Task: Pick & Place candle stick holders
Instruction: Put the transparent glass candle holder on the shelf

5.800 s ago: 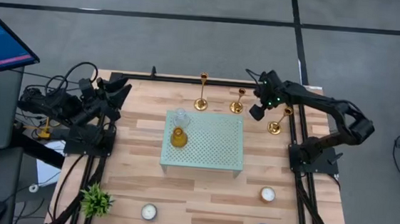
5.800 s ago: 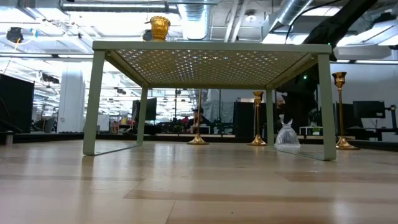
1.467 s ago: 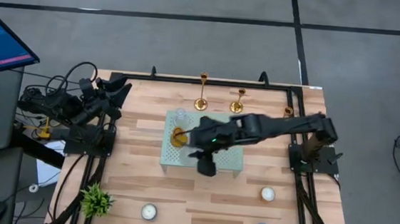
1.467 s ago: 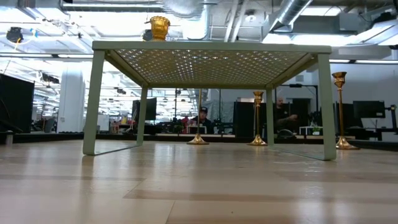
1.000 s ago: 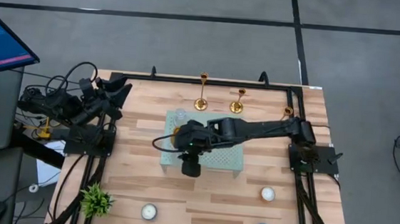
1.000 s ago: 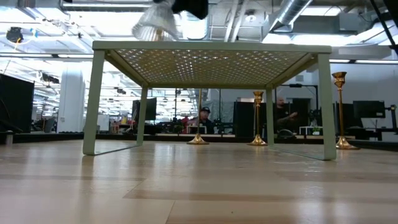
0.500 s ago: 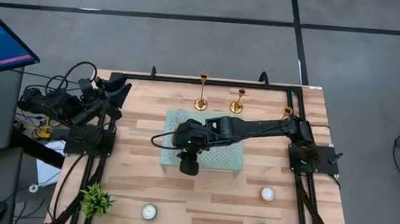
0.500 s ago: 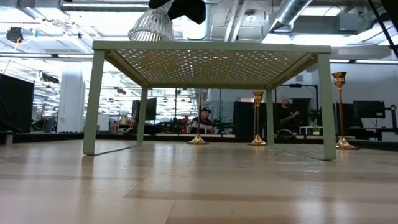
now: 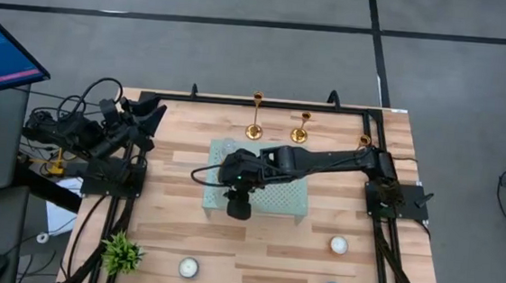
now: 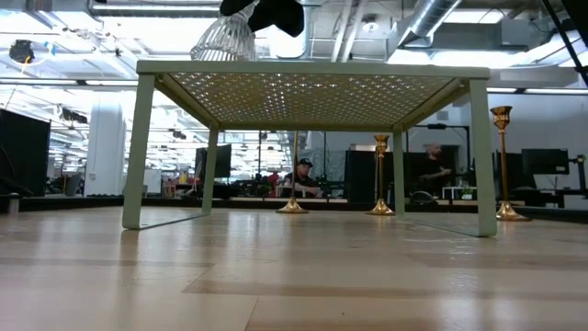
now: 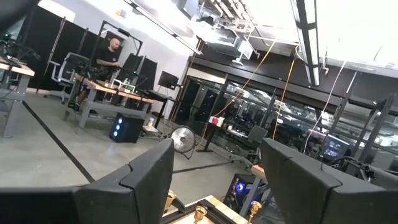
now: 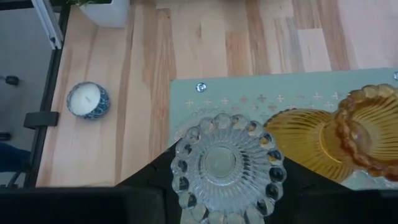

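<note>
Your right gripper is reaching across the bench and hanging over the left part of the pale green perforated stand. Its fingers are closed around a clear ribbed glass candle stick holder, which you are holding just above the stand's top; in the low view that holder is showing tilted, above the stand's upper edge near its left end. In the right wrist view an amber glass candle stick holder is lying on the stand right beside the clear one, and a white tealight candle is sitting on the bare wood well apart from the stand.

The gold candle stick holders are not being touched. All three are standing upright on the bench along its far edge, behind the stand: the tallest toward the left, a shorter one just right of it, and the third near the right arm's base, partly covered by the arm. In the low view they are showing as gold stems beyond the stand's legs.

Your left gripper is waiting folded back at the left edge of the bench, its fingers held apart with nothing between them.

A small green plant is sitting at the near left corner.
</note>
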Controlling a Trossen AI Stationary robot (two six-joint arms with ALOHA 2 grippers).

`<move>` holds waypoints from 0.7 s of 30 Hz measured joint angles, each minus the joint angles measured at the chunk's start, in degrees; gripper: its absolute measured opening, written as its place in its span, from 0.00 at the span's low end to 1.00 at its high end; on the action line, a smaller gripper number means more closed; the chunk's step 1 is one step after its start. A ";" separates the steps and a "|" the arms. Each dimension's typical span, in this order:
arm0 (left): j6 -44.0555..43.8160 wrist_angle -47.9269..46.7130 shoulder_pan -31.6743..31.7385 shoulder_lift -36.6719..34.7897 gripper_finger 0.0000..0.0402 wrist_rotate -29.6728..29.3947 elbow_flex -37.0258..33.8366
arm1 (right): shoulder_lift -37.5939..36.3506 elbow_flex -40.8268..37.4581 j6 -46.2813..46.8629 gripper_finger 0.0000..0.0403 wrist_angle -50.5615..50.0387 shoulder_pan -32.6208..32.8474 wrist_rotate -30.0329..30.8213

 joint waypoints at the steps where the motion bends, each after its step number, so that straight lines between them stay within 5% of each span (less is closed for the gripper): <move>1: 0.00 0.00 0.00 0.00 0.60 0.00 0.00 | 0.00 0.00 0.00 0.39 0.00 0.00 0.02; 21: 1.11 0.01 0.00 -0.01 0.60 0.02 0.00 | -0.03 0.00 -0.01 0.46 0.07 0.00 -0.15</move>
